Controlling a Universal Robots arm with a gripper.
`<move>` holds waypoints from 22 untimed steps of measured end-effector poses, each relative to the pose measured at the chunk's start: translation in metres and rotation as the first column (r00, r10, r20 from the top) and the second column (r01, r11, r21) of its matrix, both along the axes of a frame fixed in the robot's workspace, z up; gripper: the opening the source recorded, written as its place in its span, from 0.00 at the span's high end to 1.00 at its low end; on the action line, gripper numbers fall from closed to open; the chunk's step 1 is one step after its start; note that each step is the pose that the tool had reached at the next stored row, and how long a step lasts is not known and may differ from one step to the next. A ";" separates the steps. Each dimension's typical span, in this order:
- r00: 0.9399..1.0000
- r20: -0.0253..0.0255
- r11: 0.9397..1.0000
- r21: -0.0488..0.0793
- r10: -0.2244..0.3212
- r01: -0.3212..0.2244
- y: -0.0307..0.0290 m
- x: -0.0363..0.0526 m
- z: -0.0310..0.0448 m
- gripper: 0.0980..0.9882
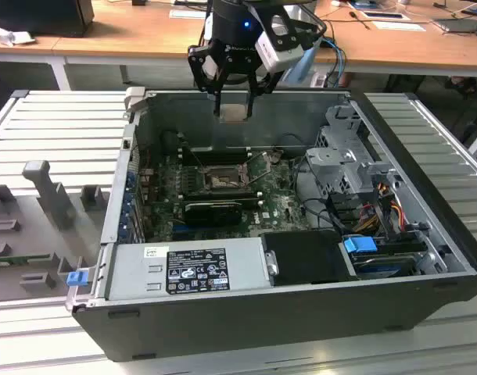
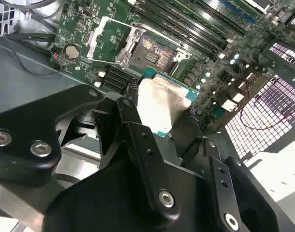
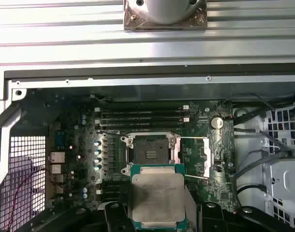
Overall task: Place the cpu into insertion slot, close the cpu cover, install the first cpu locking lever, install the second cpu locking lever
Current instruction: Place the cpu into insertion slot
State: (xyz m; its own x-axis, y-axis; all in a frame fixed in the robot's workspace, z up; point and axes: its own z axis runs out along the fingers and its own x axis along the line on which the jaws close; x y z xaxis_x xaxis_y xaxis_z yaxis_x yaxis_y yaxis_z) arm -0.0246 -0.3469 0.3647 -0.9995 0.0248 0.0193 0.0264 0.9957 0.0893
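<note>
Pincer: your pincer (image 1: 235, 105) hangs above the open computer case (image 1: 262, 320), near its far wall in the exterior view. It is held wide on the cpu, with a black finger (image 2: 138, 130) pressed to each of two opposite edges.
Cpu: you see the cpu (image 1: 235, 114) as a tan-silver square held flat between the fingers. In both wrist views (image 2: 162, 104) (image 3: 157, 198) its metal face is turned to the cameras and a green rim shows around that face. It is held up off the motherboard (image 3: 70, 159) and is not yet seated.
Insertion slot: the insertion slot (image 3: 151, 149) sits mid-board with its grey pin-field exposed inside the dark metal rim. You can also see it in the second wrist view (image 2: 154, 50) and the exterior view (image 1: 220, 181).
Cpu cover: the cpu cover (image 3: 193, 157) is swung open off the slot and lies just beside it, on the side toward the coin cell (image 3: 215, 122).
Locking levers: they are released and swung open.
Surroundings: the memory slots (image 3: 142, 116) run along two opposite sides of the slot. The power supply (image 1: 188, 269) fills the near edge of the case, and the drive cage (image 1: 344, 160) stands at the exterior view's right.
Worktop: the case rests on a ribbed metal worktop (image 1: 59, 125).
</note>
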 end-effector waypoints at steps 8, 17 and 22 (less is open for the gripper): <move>0.998 -0.001 0.998 0.000 -0.063 0.063 0.0000 -0.0001 -0.0005 0.52; 0.998 -0.002 0.998 0.000 -0.069 0.069 -0.0001 0.0000 -0.0014 0.52; 0.996 -0.002 0.996 0.000 -0.089 0.089 -0.0001 0.0000 -0.0017 0.52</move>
State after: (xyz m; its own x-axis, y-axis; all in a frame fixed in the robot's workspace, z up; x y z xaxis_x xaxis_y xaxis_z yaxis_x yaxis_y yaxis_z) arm -0.0245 -0.3470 0.3630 -0.9933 0.1133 0.0209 0.1147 0.9894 0.0890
